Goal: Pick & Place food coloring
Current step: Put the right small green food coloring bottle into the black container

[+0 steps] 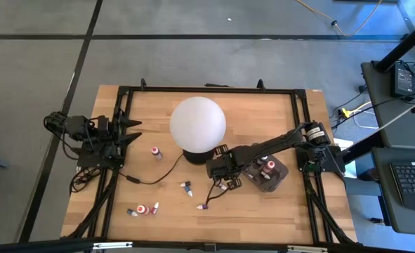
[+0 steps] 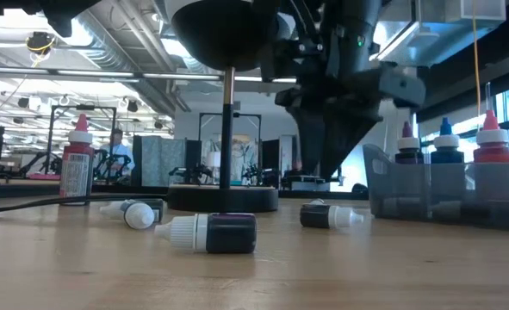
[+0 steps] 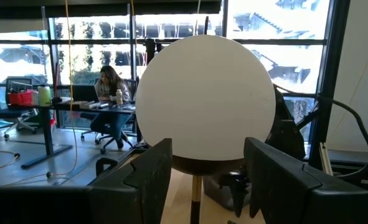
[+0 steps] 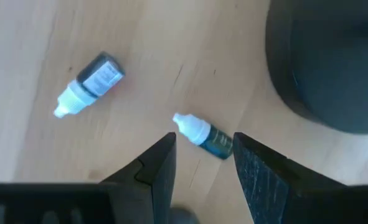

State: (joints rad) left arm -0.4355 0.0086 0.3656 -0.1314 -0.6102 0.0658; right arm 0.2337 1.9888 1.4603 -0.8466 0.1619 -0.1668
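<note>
Right gripper (image 4: 203, 163) hovers, fingers parted and empty, over a lying dark bottle (image 4: 203, 135) beside the lamp base (image 4: 333, 62); left gripper (image 3: 207, 171) waits wide at the table's left.

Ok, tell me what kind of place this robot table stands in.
Probably a robotics lab in an open office: exposed ceiling ducts, a person at a desk before big windows, and a laptop on a bench beside the wooden table.

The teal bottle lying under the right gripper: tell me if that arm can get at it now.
Probably yes. The right gripper hangs open directly over the teal bottle, with bare wood around it.
</note>
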